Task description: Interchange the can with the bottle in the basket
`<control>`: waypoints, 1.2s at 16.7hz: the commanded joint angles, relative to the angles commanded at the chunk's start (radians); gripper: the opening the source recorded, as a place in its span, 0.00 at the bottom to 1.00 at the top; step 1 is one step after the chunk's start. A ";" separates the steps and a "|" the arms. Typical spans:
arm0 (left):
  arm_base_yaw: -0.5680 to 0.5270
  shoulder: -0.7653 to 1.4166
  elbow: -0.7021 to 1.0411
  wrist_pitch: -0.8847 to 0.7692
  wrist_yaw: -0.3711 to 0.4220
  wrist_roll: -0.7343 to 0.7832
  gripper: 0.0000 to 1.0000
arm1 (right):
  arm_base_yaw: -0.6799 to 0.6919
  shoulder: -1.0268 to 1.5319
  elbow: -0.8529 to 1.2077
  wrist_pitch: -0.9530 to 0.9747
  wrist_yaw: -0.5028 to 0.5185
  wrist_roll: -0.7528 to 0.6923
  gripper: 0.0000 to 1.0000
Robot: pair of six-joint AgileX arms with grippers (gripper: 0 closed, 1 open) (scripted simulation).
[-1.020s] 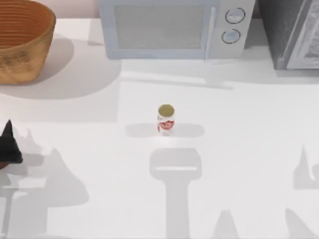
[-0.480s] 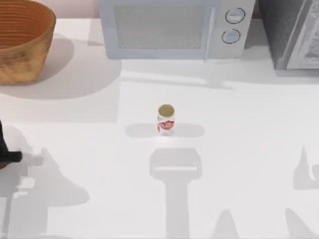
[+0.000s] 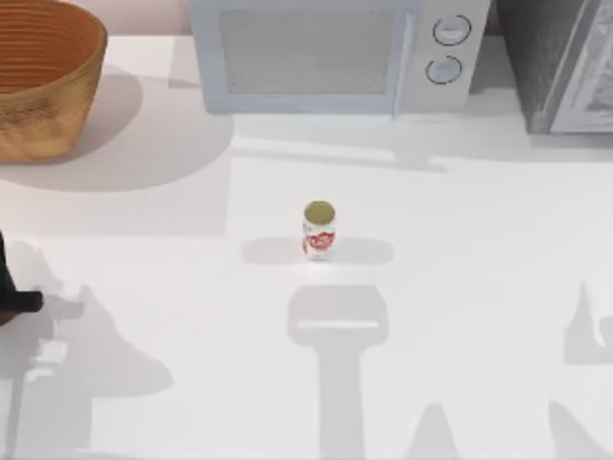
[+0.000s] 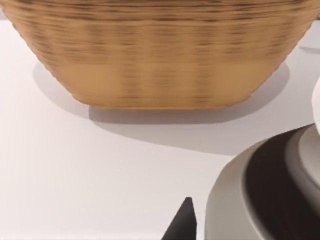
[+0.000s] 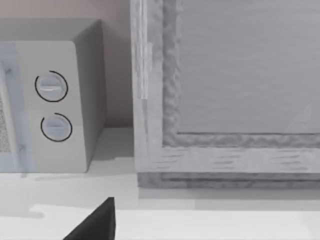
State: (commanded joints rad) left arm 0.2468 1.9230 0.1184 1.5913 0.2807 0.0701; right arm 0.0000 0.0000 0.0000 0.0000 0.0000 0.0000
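Note:
The can point(image 3: 318, 230), white with red markings and a dull gold top, stands upright on the white table near its middle. The orange-brown wicker basket point(image 3: 48, 91) sits at the table's far left corner, and its ribbed wall point(image 4: 160, 55) looms close in the left wrist view. The bottle is at my left gripper. My left gripper point(image 3: 10, 287) is a dark shape at the table's left edge, nearer than the basket and far left of the can. A dark tip of my right gripper point(image 5: 95, 225) shows in the right wrist view, facing the appliances at the back right.
A pale microwave point(image 3: 335, 53) with two round knobs stands along the back edge behind the can. A grey textured appliance point(image 3: 565, 67) fills the back right corner. The grey and black round bottle sits low in the left wrist view.
My left gripper has slid left toward the table's edge, so less of it shows in the top view. The can and the basket have not moved.

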 joint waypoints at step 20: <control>0.141 -0.289 0.771 -0.899 -0.070 -0.002 0.00 | 0.000 0.000 0.000 0.000 0.000 0.000 1.00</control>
State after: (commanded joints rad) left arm 0.3881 1.6337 0.8891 0.6926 0.2102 0.0679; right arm 0.0000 0.0000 0.0000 0.0000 0.0000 0.0000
